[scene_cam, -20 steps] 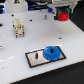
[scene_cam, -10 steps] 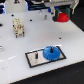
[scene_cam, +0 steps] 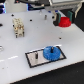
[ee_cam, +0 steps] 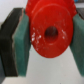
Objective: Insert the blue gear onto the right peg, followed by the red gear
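The blue gear (scene_cam: 51, 52) lies flat on the right part of the white, black-bordered plate (scene_cam: 31, 60). The right peg shows at the gear's centre. The left-hand peg (scene_cam: 36, 54) stands bare. The red gear (scene_cam: 63, 21) hangs in the air well behind the plate and a little to the exterior view's right of it, and my gripper (scene_cam: 62, 19) is shut on it. The wrist view shows the red gear (ee_cam: 49, 32) with its centre hole, pinched between the teal pads (ee_cam: 22, 42).
A small beige block-like object (scene_cam: 18, 27) stands at the back on the exterior view's left. The white table's front edge (scene_cam: 55, 80) runs close below the plate. Dark shapes line the far back.
My gripper, with the red gear in it, has come down a little in the exterior view. The blue gear and the plate have not moved.
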